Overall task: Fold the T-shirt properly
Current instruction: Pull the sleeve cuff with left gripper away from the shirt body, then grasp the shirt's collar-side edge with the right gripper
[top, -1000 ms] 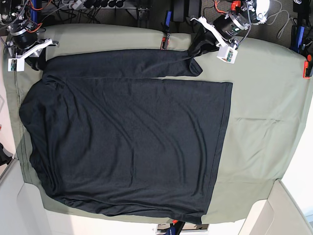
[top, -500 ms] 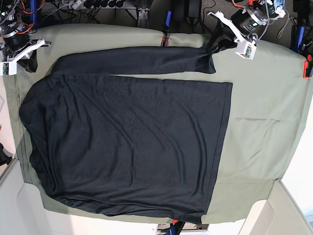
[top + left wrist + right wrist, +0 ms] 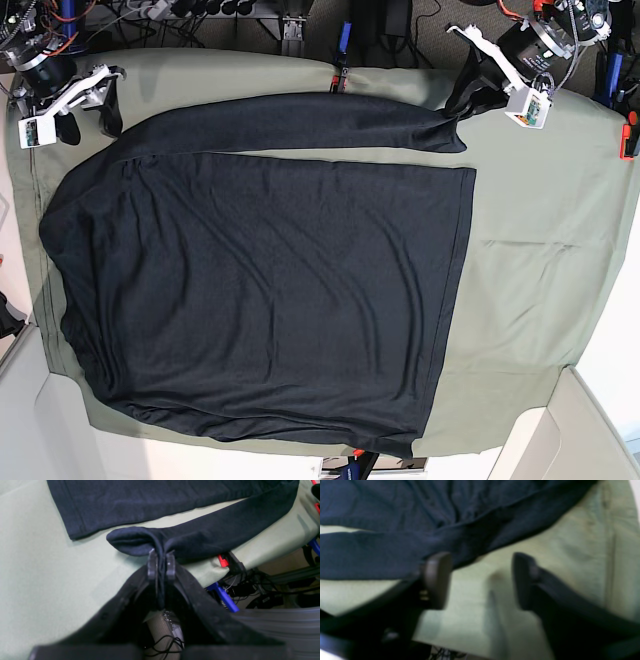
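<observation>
**Two grippers, one grip**

Pinched tight, the left gripper (image 3: 161, 563) clamps the sleeve cuff of the T-shirt (image 3: 260, 290). Right gripper (image 3: 481, 580) gapes wide and empty beside the shoulder. Shirt lies flat on the olive table cloth (image 3: 540, 260).

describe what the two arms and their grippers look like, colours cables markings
Both grippers have slim black fingers with flat dark pads: the left gripper and the right gripper. In the base view each arm ends in a white bracket carrying a small white camera box; silver-and-black joints sit behind, with red, orange and grey cables trailing.
</observation>
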### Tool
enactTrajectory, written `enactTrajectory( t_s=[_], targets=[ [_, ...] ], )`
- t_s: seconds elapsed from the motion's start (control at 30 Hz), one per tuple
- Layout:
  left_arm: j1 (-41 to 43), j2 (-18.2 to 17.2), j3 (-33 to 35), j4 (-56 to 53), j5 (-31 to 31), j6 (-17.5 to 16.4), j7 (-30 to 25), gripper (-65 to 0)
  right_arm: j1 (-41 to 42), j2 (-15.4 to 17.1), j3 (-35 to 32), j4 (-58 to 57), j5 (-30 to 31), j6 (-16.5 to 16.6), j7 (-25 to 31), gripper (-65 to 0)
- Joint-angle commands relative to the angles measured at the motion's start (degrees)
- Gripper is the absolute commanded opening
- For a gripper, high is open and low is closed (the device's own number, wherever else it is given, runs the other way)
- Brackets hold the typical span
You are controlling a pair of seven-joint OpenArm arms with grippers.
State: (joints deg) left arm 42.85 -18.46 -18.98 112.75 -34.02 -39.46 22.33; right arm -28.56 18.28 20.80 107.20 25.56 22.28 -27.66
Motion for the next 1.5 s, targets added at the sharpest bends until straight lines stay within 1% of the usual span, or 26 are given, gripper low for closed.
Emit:
enactTrajectory(
  t_s=[0.0, 0.1, 0.27, 0.5, 0.6, 0.7, 0.77, 0.87, 0.97, 1.03, 1.1, 1.17, 1.2, 1.3, 1.37, 1.47],
  targets=[
    [0.3, -0.6, -0.3, 0.9, -0.9, -0.5, -1.0, -65.0, 0.8, 0.3, 0.1, 0.2, -0.6, -0.6, 1.6, -20.7],
    [0.3, -0.6, -0.3, 0.9, -0.9, -0.5, -0.8, -65.0, 2.8, -0.2, 0.1, -1.6, -1.2, -2.9, 1.6, -20.7],
    [0.4, -0.6, -0.3, 0.9, -0.9, -0.5, 1.1, -65.0, 5.7, -0.6, 0.1, -4.7, -0.7, -3.0, 2.1, -20.7],
    [0.3, -0.6, -0.3, 0.9, -1.1, -0.5, 1.1, -65.0, 8.6, -4.1, 0.0, -9.7, -0.7, -2.8, 2.4, -20.9],
    [0.3, -0.6, -0.3, 0.9, -1.2, -0.5, 1.1, -65.0, 9.7, -4.8, 0.0, -11.3, -1.1, -2.8, 3.0, -21.0],
    [0.3, -0.6, -0.3, 0.9, -1.1, -0.5, 1.1, -65.0, 11.1, -4.8, 0.0, -12.6, -1.4, -2.8, 3.6, -21.3],
    [0.4, -0.7, -0.3, 0.9, -1.1, -0.5, 1.1, -65.0, 12.2, -4.8, 0.0, -13.3, -1.3, -2.8, 3.5, -23.7],
    [0.3, -0.8, -1.5, 0.9, -2.4, -0.5, 1.1, -65.0, 13.0, -4.8, 0.0, -13.9, -1.4, -2.8, 3.4, -29.2],
    [0.2, -2.8, -5.1, 1.1, -7.8, -0.5, 1.1, -65.0, 12.8, -4.8, 0.0, -13.9, -1.6, -2.8, 3.3, -29.4],
    [0.2, -4.7, -8.8, 2.2, -10.1, -0.5, 1.4, -65.0, 12.8, -4.8, 0.3, -13.9, -2.2, -2.8, 3.0, -29.4],
    [0.4, -6.9, -12.4, 4.3, -12.7, -0.5, 4.2, -65.0, 12.8, -4.8, 0.8, -13.9, -2.6, -2.8, 3.0, -29.4],
    [0.4, -9.1, -15.1, 6.8, -16.7, -0.5, 8.0, -65.0, 12.8, -4.8, 1.4, -13.9, -2.6, -2.8, 3.0, -29.4],
    [0.4, -10.2, -15.9, 7.9, -18.3, -0.5, 9.1, -65.0, 12.8, -4.8, 1.7, -13.9, -2.6, -2.8, 3.1, -29.4],
    [0.7, -12.8, -16.3, 9.7, -20.2, -0.5, 9.2, -65.0, 12.8, -4.8, 1.9, -13.9, -2.4, -2.8, 3.1, -29.4],
    [0.5, -13.4, -16.2, 10.1, -20.7, -0.5, 8.5, -65.0, 12.9, -4.8, 1.9, -13.9, -2.4, -2.8, 3.1, -29.4],
    [-1.4, -13.4, -16.2, 10.2, -20.8, -0.5, 7.9, -65.0, 13.3, -4.8, 1.9, -13.9, -2.4, -2.9, 3.3, -29.4]
  ],
)
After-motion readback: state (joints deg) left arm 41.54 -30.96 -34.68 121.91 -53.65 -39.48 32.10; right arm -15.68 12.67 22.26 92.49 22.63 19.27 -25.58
